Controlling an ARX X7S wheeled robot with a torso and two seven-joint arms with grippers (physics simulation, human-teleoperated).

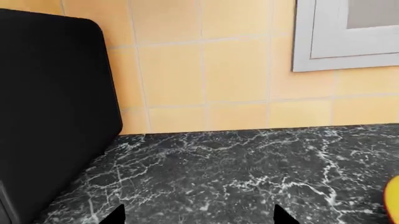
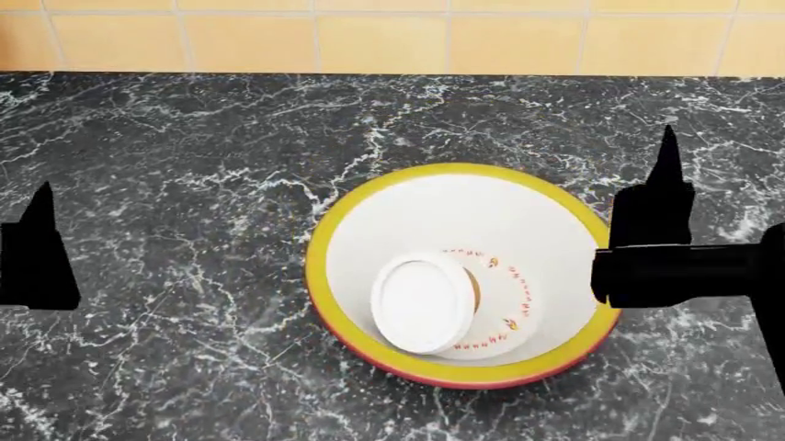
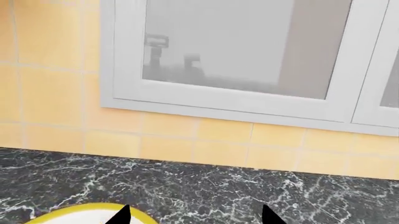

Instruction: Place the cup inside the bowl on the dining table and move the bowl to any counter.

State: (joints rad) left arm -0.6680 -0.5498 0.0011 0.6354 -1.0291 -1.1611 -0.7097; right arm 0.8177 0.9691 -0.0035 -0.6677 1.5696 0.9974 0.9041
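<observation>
1. The bowl [image 2: 464, 274] sat low and centre in the head view, resting on the dark marble counter [image 2: 184, 184], with the yellow tile wall [image 2: 368, 41] along the top edge.
2. The cup [image 2: 426, 303] lay tipped on its side inside the bowl, its white lid facing up toward the camera, resting in the lower left part of the white interior beside the ring of red-orange marks.
3. The right gripper [image 2: 656, 197] hovered at the bowl's right rim, fingertips [image 3: 121, 215] spread apart in the wrist view and holding nothing; whether it touched the rim I could not tell.
4. The left gripper [image 2: 37, 248] hung at the far left edge, well apart from the bowl, its two tips [image 1: 115, 215] also parted and empty.
5. A black appliance [image 1: 50, 116] filled the left side of the left wrist view, and a white window frame [image 3: 237, 109] ran across the upper part of the right wrist view.
6. To my eye the job looked all but finished, so the careful thing would be to draw the right arm straight away from the rim without nudging it.
</observation>
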